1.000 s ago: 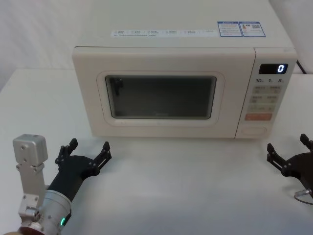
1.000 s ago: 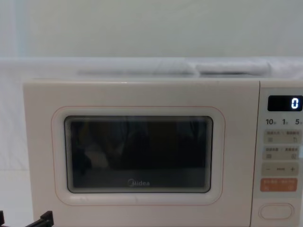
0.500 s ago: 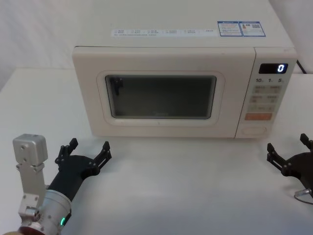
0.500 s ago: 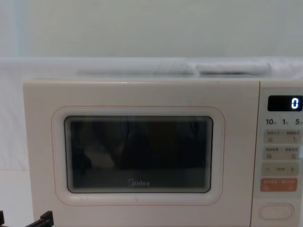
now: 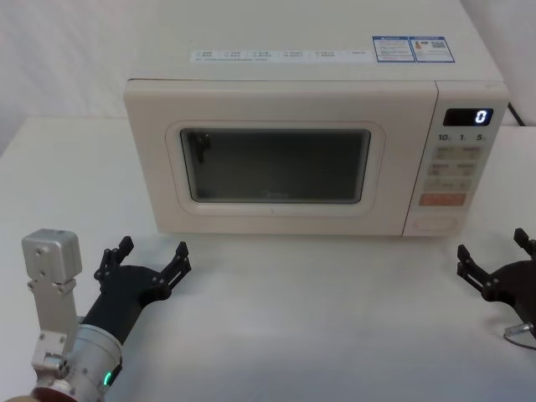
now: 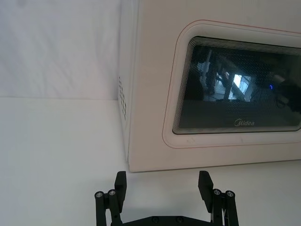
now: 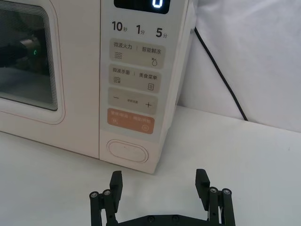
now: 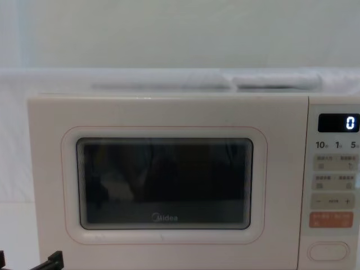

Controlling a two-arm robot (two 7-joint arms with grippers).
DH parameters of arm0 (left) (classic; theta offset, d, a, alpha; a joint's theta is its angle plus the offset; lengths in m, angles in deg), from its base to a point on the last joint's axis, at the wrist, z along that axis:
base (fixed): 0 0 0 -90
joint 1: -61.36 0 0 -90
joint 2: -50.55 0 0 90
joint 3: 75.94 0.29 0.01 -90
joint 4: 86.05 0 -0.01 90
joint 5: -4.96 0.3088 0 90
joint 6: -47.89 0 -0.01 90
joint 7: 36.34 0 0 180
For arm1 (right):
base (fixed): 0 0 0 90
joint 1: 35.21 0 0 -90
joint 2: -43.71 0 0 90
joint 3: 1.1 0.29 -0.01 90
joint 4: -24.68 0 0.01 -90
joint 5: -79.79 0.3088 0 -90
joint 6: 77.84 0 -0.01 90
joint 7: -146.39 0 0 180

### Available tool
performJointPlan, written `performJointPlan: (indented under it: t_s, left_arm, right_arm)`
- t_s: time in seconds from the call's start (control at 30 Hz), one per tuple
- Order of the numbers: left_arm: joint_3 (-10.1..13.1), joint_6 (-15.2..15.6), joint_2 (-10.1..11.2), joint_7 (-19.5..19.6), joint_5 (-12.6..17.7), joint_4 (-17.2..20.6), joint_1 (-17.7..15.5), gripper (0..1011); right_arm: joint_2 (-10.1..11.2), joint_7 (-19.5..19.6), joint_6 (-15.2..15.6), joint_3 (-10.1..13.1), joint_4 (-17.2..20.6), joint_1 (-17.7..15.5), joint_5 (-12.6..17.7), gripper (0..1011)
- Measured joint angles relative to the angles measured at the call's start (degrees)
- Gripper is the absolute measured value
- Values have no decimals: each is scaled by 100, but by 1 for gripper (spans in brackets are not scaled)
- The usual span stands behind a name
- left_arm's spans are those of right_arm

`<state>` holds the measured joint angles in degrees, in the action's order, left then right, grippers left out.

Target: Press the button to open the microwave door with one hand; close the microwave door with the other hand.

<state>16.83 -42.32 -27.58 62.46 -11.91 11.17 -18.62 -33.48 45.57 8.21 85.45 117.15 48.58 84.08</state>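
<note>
Black and angular, our left gripper (image 5: 152, 257) rests low over the white table (image 5: 318, 318) at front left, fingers spread wide and holding nothing, its tips near the lower left corner of the microwave door (image 5: 276, 163) but not touching it. Our right gripper (image 5: 496, 257) sits at front right, likewise released and empty, near the control panel's lower corner. In the right wrist view we see the fingertips (image 7: 116, 181) apart from the button (image 7: 128, 151), the blank cream pill at the bottom of the panel below the orange key (image 7: 131, 122). Beyond the grippers, the microwave door is shut flush with the cream microwave (image 5: 293, 67). The display (image 5: 468, 117) reads 0. A black cable (image 7: 221, 75) runs behind the right side.
</note>
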Motion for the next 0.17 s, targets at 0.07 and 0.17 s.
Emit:
performJointPlan:
  t_s: [0.07, 0.17]
  left_arm:
    - [0, 0, 0, 0, 0, 0, 0, 1001]
    - [0, 0, 0, 0, 0, 0, 0, 1001]
  right_arm:
    - [0, 0, 0, 0, 0, 0, 0, 1002]
    - [0, 0, 0, 0, 0, 0, 0, 1002]
